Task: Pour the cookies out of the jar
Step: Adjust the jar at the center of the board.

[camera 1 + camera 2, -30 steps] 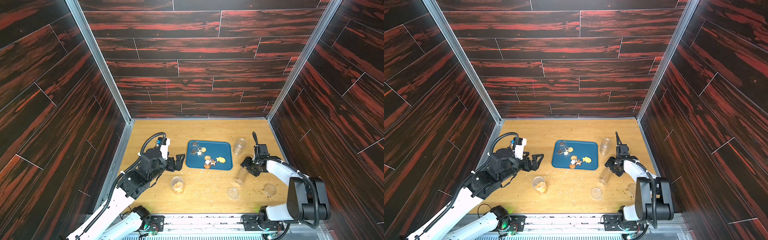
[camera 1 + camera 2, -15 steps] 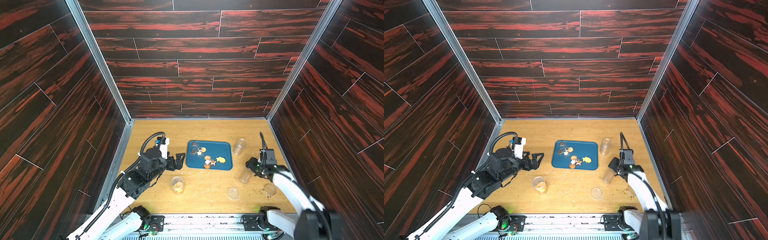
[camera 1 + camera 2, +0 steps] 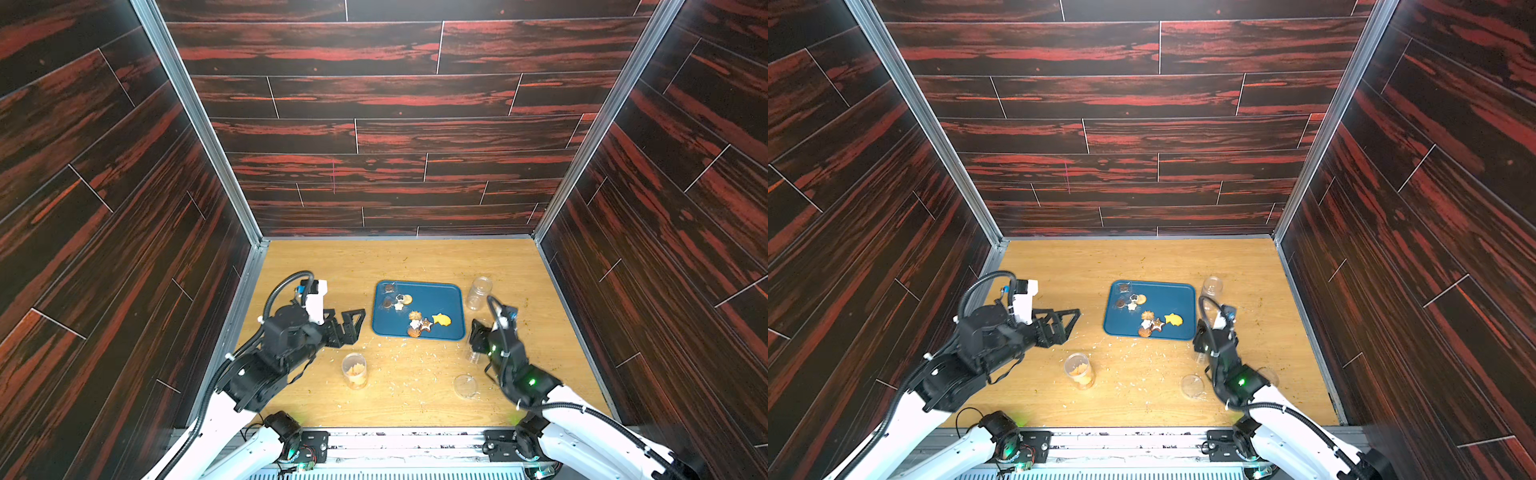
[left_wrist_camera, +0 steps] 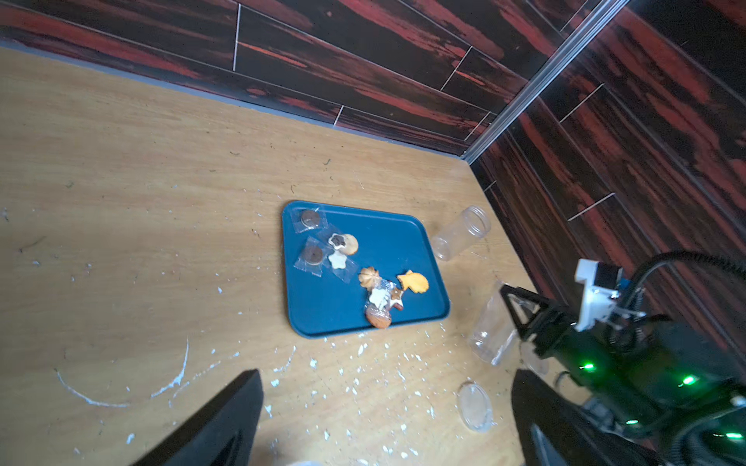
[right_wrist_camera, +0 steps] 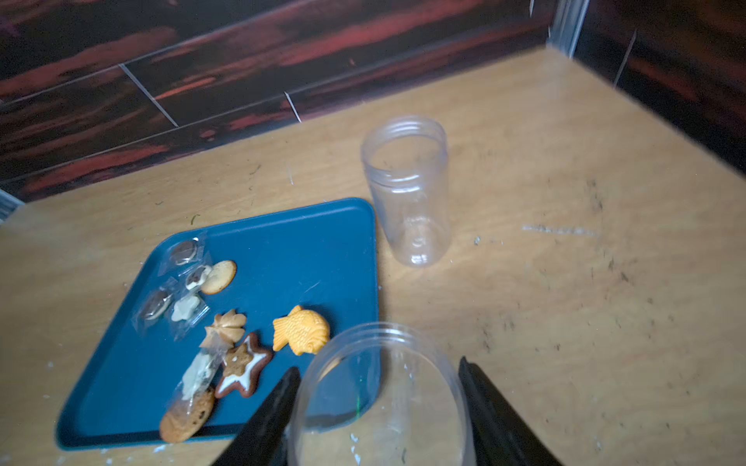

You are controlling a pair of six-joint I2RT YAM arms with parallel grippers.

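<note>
Several cookies [image 3: 441, 319] lie on the blue tray [image 3: 440, 297]: a yellow fish [image 5: 300, 329], a star, round ones, some in clear wrappers. My right gripper [image 5: 378, 366] is shut on an empty clear jar [image 5: 379, 403], held a little tilted by the tray's front right corner [image 3: 473, 353]. In front of the tray stands another clear jar [image 3: 354, 370] with golden cookies inside. My left gripper [image 3: 351, 328] hangs open to the left of the tray, with nothing between its fingers [image 4: 242, 403].
A third empty jar [image 3: 478, 293] stands open at the tray's back right corner. A clear lid [image 3: 465, 386] lies on the wooden table near my right arm, and another lid [image 3: 1266, 376] lies right of that arm. Pale crumbs [image 4: 363, 363] litter the table in front of the tray.
My right arm has swung round so it reaches in from the front, and its jaws have closed tighter on the empty jar. The left arm has moved only a little.
</note>
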